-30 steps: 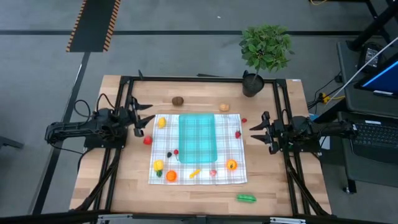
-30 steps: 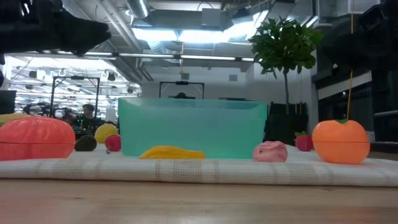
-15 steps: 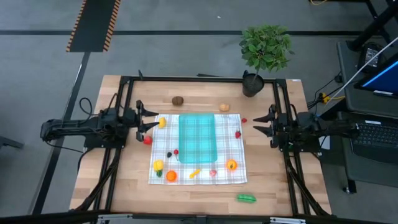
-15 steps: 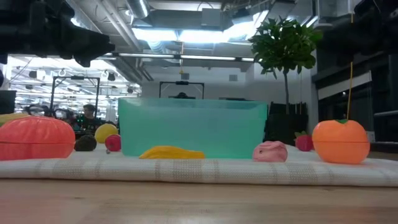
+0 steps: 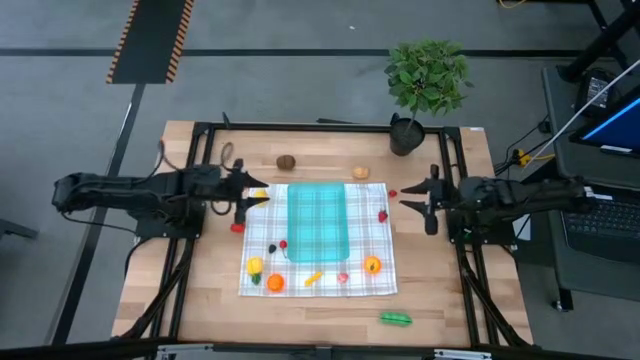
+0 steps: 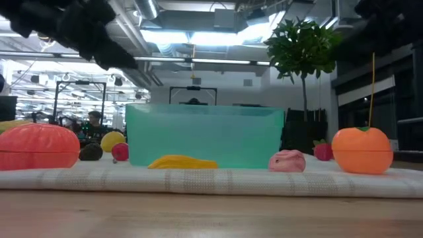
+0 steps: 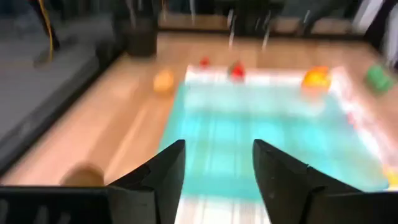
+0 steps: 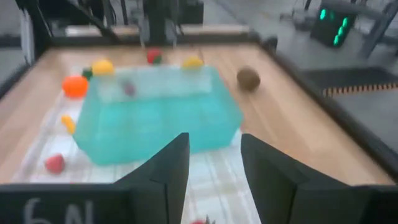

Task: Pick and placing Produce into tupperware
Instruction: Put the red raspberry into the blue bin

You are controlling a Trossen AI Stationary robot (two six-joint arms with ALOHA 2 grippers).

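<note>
The teal tupperware [image 5: 318, 220] sits on the checked cloth [image 5: 262, 235], shown also in the low view [image 6: 205, 137]. Small produce lies around it on the cloth: a red piece [image 5: 237, 226], an orange one [image 5: 372, 265], a yellow one [image 5: 255, 266], a strawberry [image 5: 383, 215]. A brown piece [image 5: 286, 161], a tan one [image 5: 361, 172] and a green one [image 5: 396, 319] rest on bare wood. My left gripper [image 5: 252, 197] hovers open at the cloth's left edge, over a yellow piece [image 5: 261, 196]. My right gripper [image 5: 415, 197] is open off the cloth's right edge.
A potted plant [image 5: 425, 90] stands at the far right corner. Black frame rails [image 5: 190, 250] run along both sides of the table. Bare wood lies between the cloth and the near edge. In the low view, a tomato-like piece [image 6: 38, 147] and an orange [image 6: 362, 151] sit nearest.
My left gripper has reached toward the table's right, from beside the cloth to over its left edge near the yellow piece. My right gripper has shifted a little toward the far edge and toward the cloth. Both stayed open. No produce has moved.
</note>
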